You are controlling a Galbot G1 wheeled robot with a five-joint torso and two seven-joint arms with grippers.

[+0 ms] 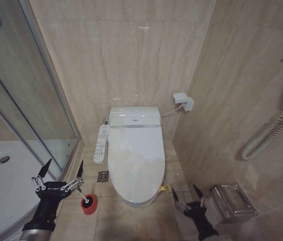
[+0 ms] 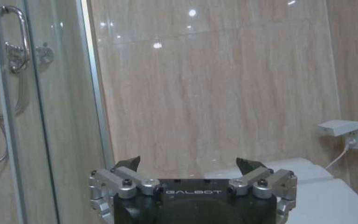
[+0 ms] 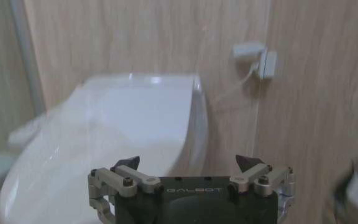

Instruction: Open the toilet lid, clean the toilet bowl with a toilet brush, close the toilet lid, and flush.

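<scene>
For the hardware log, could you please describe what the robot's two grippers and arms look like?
Both match: the left gripper and right gripper each have a black body with white GALBOT lettering, silver metal linkage blocks with dark screws, and two black pointed fingertips. The left arm is black above a grey cuff. No loose cables are visible.

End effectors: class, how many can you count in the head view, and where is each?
2. The left end effector hangs open beside the shower enclosure, above the red brush holder. The right end effector is open, low between the toilet lid and the right wall.
</scene>
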